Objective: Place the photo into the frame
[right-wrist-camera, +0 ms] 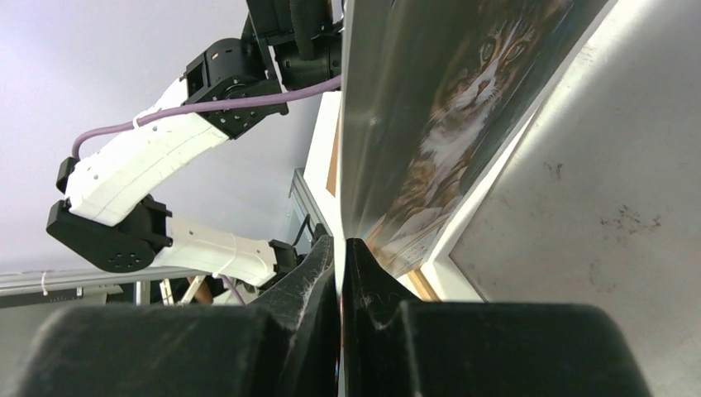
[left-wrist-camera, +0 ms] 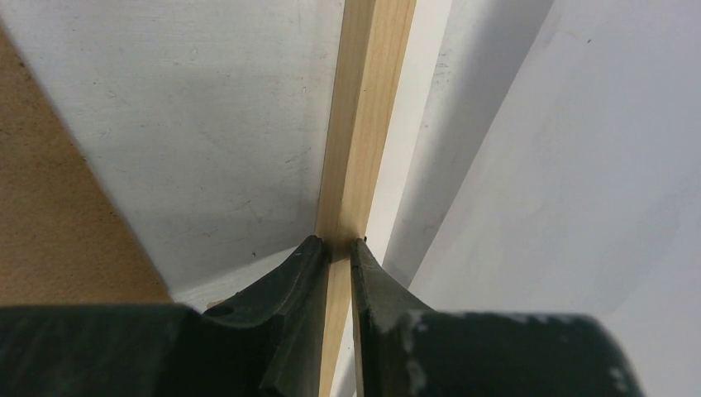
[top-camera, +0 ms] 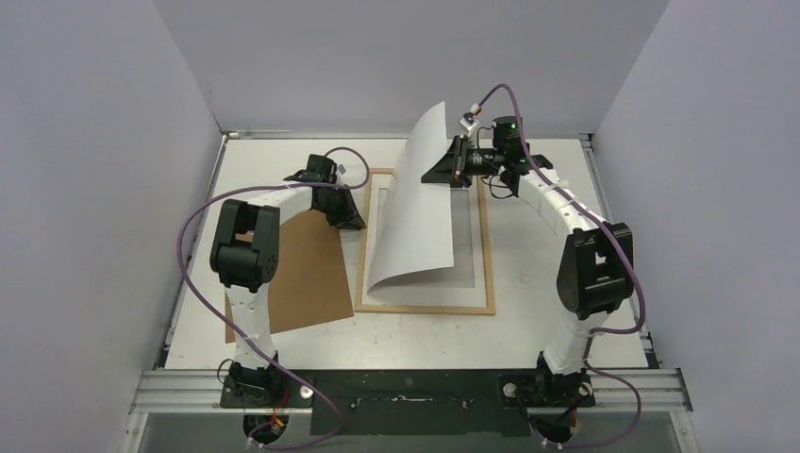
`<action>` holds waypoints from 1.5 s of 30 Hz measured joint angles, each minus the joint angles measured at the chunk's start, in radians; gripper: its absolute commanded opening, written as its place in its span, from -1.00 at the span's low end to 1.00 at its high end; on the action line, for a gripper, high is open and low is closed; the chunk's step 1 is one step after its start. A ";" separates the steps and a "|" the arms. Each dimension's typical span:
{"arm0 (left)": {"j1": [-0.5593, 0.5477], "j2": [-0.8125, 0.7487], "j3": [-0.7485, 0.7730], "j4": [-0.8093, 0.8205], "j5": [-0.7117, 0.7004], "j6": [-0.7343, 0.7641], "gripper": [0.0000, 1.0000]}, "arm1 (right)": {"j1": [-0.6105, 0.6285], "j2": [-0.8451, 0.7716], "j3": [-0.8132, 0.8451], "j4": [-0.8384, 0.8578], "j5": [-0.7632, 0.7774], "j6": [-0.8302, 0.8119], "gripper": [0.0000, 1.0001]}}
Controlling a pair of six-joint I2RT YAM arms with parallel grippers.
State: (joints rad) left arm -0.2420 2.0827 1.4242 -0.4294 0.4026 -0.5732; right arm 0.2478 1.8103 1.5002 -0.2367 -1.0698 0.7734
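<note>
My right gripper (top-camera: 451,162) is shut on one edge of the photo (top-camera: 415,203) and holds it lifted and tilted over the frame (top-camera: 425,309). Only the photo's plain white back faces the top camera, and its lower edge curls down near the frame's left side. The right wrist view shows the cat print (right-wrist-camera: 463,107) rising from my shut right gripper (right-wrist-camera: 340,241). The light-wood frame lies flat on the table. My left gripper (top-camera: 354,219) pinches its left rail (left-wrist-camera: 364,124), the left gripper (left-wrist-camera: 337,244) shut with one finger on each side of the wood.
A white mat (top-camera: 469,283) lies inside the frame, partly hidden under the photo. The brown backing board (top-camera: 302,269) lies flat left of the frame, under my left arm; its corner (left-wrist-camera: 50,207) shows beside the left gripper. Grey walls enclose the table on three sides.
</note>
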 measured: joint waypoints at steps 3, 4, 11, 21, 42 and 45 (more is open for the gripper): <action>0.002 0.002 0.000 0.001 0.006 0.000 -0.72 | 0.003 0.008 0.000 0.001 -0.007 -0.008 -0.91; 0.003 0.003 0.000 0.001 0.009 0.000 -0.73 | 0.004 0.010 0.000 0.003 -0.011 -0.011 -0.90; 0.008 0.006 0.000 0.005 0.023 0.000 -0.74 | 0.016 0.036 0.000 0.015 -0.020 -0.021 -0.90; 0.011 0.009 0.000 0.007 0.032 -0.001 -0.76 | 0.022 0.059 0.000 -0.064 -0.009 -0.130 -0.91; 0.015 0.010 0.000 0.009 0.041 -0.005 -0.77 | -0.103 0.271 0.138 -0.632 0.183 -0.601 -0.80; 0.015 0.010 0.000 0.014 0.042 -0.007 -0.77 | -0.092 0.315 0.148 -0.641 0.190 -0.624 -0.78</action>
State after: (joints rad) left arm -0.2272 2.0930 1.4242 -0.4156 0.4442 -0.5800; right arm 0.1555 2.1254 1.6478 -0.8780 -0.8795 0.1493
